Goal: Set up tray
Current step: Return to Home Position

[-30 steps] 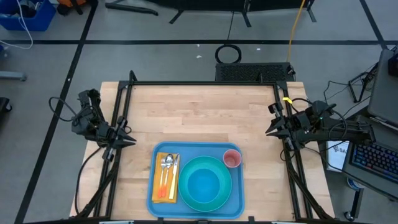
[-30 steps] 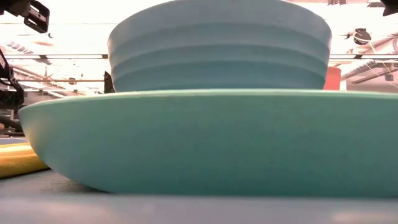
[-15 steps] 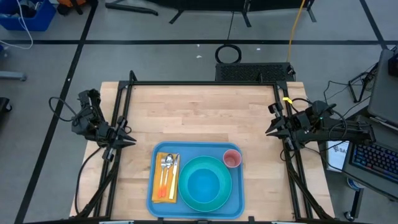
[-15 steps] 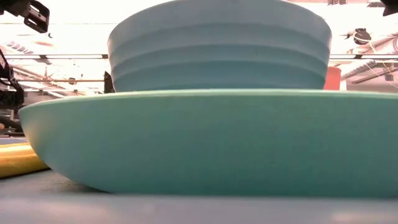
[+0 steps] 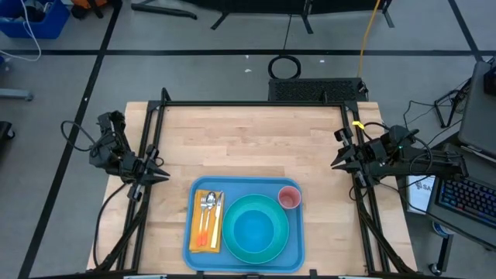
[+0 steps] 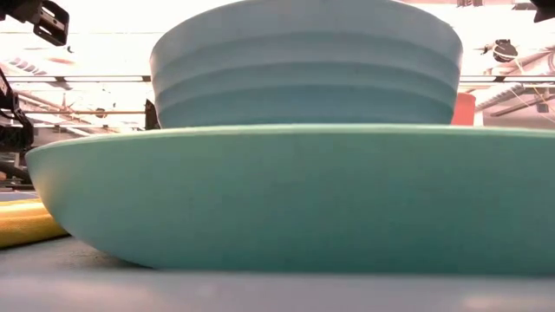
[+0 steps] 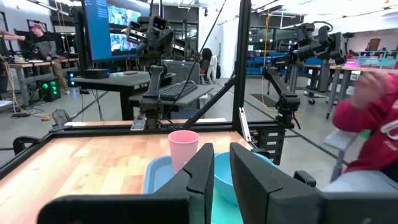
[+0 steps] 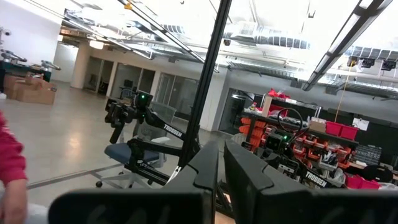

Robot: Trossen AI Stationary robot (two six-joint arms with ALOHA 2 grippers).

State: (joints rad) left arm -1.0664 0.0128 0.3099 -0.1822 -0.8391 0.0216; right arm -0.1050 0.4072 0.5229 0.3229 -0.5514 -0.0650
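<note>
The light-blue tray (image 5: 244,252) lies at the table's near edge. On it rests a round turquoise plate (image 5: 271,246) with a blue bowl (image 5: 254,229) standing in it. A pink cup (image 5: 289,197) stands upright at the tray's far right corner. A yellow napkin (image 5: 203,232) lies flat on the tray's left side, with cutlery (image 5: 209,204) on top. My left gripper (image 5: 164,176) hovers level at the table's left edge, its fingers a narrow gap apart and empty. My right gripper (image 5: 334,163) hovers shut at the right edge, tipped slightly upward.
A black frame (image 5: 256,103) runs along the table's far and side edges. Bare wood (image 5: 248,143) stretches between the tray and the far edge. A person in a red sleeve (image 7: 373,118) is beyond the table's near side. A keyboard (image 5: 465,200) sits off the table at right.
</note>
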